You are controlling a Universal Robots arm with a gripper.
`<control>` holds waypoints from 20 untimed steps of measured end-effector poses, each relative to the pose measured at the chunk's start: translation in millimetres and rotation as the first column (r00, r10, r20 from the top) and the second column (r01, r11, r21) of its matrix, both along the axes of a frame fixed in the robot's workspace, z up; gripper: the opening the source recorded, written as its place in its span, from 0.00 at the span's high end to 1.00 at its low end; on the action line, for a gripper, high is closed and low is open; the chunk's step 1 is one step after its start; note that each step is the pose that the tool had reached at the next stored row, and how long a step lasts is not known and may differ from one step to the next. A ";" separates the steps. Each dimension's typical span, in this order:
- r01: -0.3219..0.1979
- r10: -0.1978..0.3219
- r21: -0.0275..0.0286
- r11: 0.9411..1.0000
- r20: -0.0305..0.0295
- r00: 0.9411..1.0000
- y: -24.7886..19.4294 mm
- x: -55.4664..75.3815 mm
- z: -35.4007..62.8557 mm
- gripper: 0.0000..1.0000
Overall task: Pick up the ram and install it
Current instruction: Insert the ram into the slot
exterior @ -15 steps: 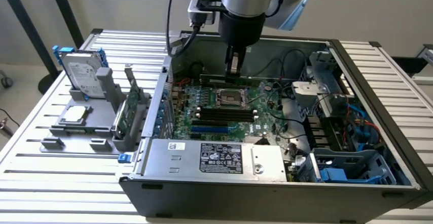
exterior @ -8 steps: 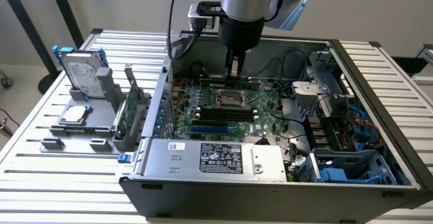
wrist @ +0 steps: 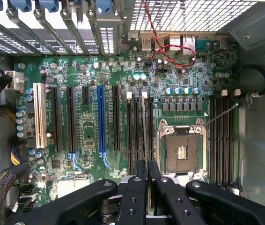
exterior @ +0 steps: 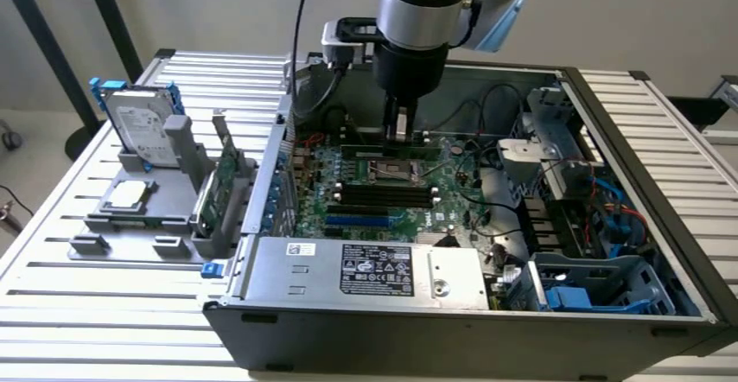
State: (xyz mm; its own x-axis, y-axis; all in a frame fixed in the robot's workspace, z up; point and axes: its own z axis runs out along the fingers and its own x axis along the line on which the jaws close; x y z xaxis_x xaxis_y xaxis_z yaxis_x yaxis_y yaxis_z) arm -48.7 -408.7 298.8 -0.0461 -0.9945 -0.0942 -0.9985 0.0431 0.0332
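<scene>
One black two-finger gripper (wrist: 147, 187) clamps one long thin green ram stick (exterior: 369, 151). Stick stands edge-on at black memory slots (wrist: 129, 136) beside one silver socket (wrist: 181, 151).

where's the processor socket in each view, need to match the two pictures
Exterior view: the processor socket sits mid-board, right beside the ram stick that the tool grips.
Wrist view: the socket lies between two banks of black slots.
Shared landmark: the long blue slot, also in the wrist view.
</scene>
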 end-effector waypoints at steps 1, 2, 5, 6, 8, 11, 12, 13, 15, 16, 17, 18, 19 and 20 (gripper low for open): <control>-0.001 0.001 -0.002 1.000 0.000 1.000 0.0 0.7 -1.8 0.86; -0.001 0.001 -0.004 1.000 0.000 1.000 0.0 1.9 -3.6 0.86; -0.001 0.001 -0.008 1.000 0.000 1.000 0.1 5.7 -8.6 0.86; -0.001 0.001 -0.011 1.000 0.000 1.000 0.1 6.6 -9.9 0.86; -0.001 0.001 -0.019 1.000 0.000 1.000 0.8 6.9 -12.1 0.86; -0.001 0.001 -0.031 1.000 0.000 1.000 2.3 7.1 -15.5 0.86; -0.001 0.001 -0.034 0.999 0.000 1.000 3.0 7.1 -16.6 0.86; -0.001 0.001 -0.038 0.999 -0.001 1.000 3.7 7.1 -17.6 0.86; -0.001 0.001 -0.045 0.999 -0.003 1.000 5.1 7.1 -19.2 0.86; 0.000 0.000 -0.047 0.999 -0.004 1.000 6.1 7.2 -20.0 0.86; 0.001 -0.001 -0.049 0.999 -0.006 1.000 7.0 7.2 -20.9 0.86; 0.002 -0.002 -0.051 0.999 -0.009 1.000 7.8 7.2 -21.7 0.86; 0.004 -0.004 -0.053 0.999 -0.011 1.000 8.5 7.2 -22.6 0.86; 0.007 -0.007 -0.055 0.998 -0.011 1.000 8.8 7.3 -23.5 0.86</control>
